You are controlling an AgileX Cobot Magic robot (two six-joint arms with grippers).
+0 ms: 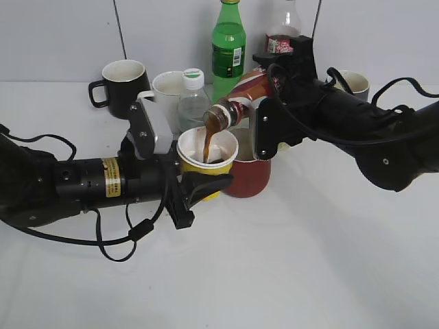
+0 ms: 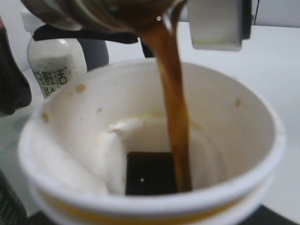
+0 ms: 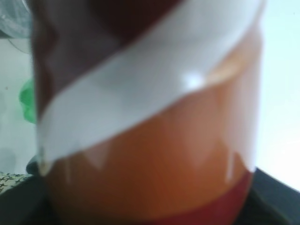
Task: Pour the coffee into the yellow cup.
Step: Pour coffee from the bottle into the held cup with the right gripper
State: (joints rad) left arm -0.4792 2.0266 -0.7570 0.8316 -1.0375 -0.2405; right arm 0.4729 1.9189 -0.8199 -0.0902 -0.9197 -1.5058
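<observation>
Exterior view: our right claw (image 1: 264, 113) grips the coffee (image 1: 236, 103), the left claw (image 1: 180, 179) the cup (image 1: 206, 159). We should hold the tilt steady, stream centred.

The yellow cup (image 1: 207, 156) is held centre-table, with the coffee bottle (image 1: 240, 98) tipped over it from 2 o'clock; mugs and bottles are lined up behind at 12.

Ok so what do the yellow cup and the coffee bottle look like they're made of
The yellow cup looks like matte paper: thin rolled white rim, soft white inside. The coffee bottle looks like glossy plastic: clear neck showing brown liquid, bright glare on its label. Neither is certain from looks alone.
</observation>
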